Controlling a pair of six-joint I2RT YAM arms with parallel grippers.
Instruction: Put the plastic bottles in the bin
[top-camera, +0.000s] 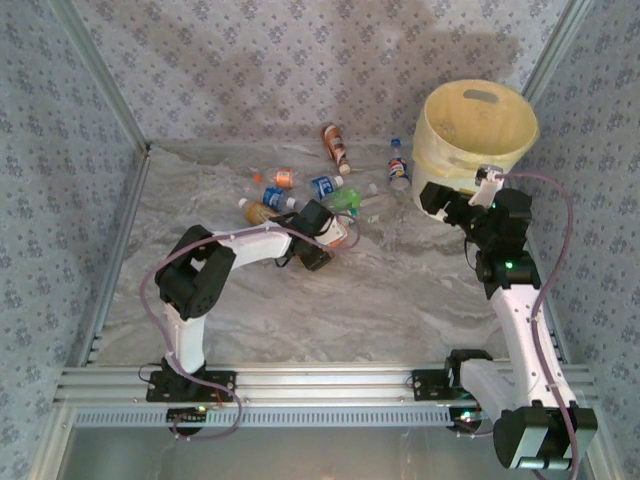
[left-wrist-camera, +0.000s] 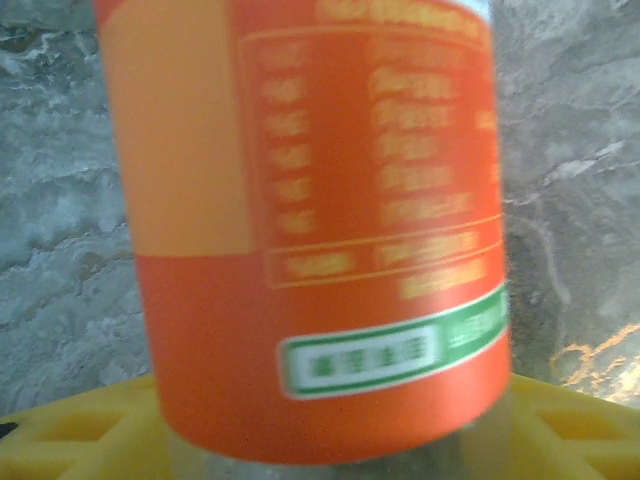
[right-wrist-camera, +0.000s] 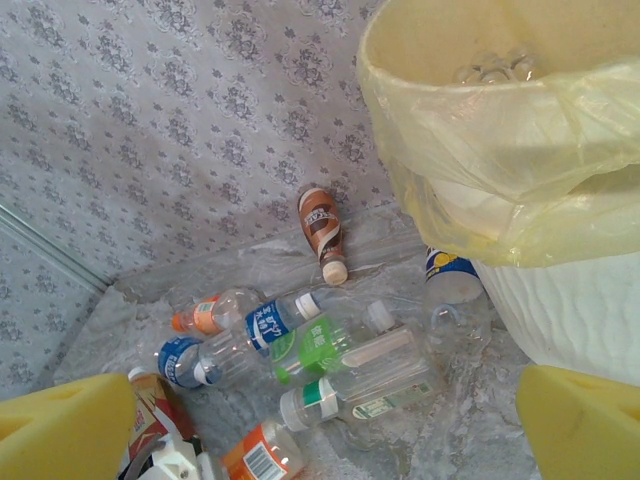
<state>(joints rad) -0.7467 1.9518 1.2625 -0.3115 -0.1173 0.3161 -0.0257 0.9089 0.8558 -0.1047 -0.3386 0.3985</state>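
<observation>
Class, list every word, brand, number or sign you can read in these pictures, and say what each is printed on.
Nothing reads clearly enough to quote.
Orange label of the close-up bottle: print rows and a green-framed box, blurred.
Blue-labelled bottle: white characters, too small.
Brown-labelled bottle: too small.
Barcode bottle: bars, no legible digits.

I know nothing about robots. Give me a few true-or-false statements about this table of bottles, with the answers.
1. The bin stands at the far right corner of the table. True.
2. The right tool is holding a bottle. False: its fingers are spread wide with nothing between them.
3. An orange-labelled bottle sits between the left tool fingers. True.
4. The brown-labelled bottle stands upright. False: it lies on its side.
</observation>
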